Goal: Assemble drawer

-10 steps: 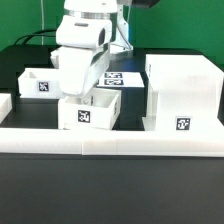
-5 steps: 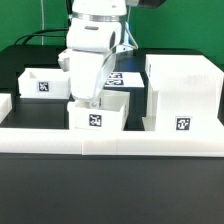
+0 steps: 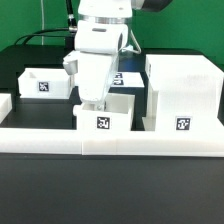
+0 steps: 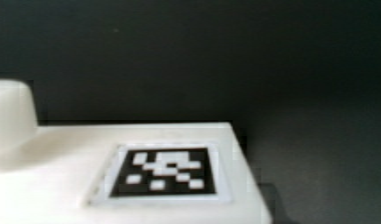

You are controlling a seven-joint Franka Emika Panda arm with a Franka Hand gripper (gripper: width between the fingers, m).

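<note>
My gripper (image 3: pixel 95 101) reaches down into a small white tray (image 3: pixel 104 118) with a tag on its front, and is shut on the tray's wall. The tray sits behind the front border bar, just to the exterior view's left of the tall white housing (image 3: pixel 182 92). A narrow gap separates tray and housing. A second small tray (image 3: pixel 42 83) stands at the back on the exterior view's left. The wrist view shows a white tray face with a tag (image 4: pixel 166 172) and a rounded knob (image 4: pixel 6 118). My fingertips are hidden there.
The long low white border bar (image 3: pixel 110 141) runs along the front of the table. The marker board (image 3: pixel 127 79) lies flat behind the arm. A low white piece (image 3: pixel 4 103) sits at the exterior view's left edge. The tabletop (image 4: pixel 258 60) is black.
The gripper and the held tray have moved toward the exterior view's right, closer to the housing. The tray's tagged face still points forward.
</note>
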